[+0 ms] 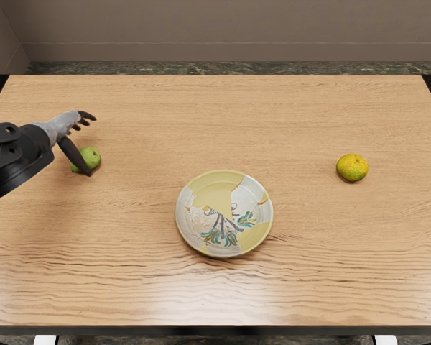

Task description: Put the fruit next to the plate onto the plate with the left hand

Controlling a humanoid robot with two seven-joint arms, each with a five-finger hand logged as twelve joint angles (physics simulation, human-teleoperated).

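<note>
Left hand (72, 134), fingers spread, hangs at green fruit (93, 156) mid-left; nothing grasped, centre plate (180, 215) not yet loaded.

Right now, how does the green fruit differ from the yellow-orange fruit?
The green fruit is plain green; the yellow-orange fruit is yellow with orange patches. The green fruit lies left of the plate, the yellow-orange fruit right of it. The left hand partly hides the green fruit; the yellow-orange fruit shows whole. Both rest on the table, off the plate.
</note>
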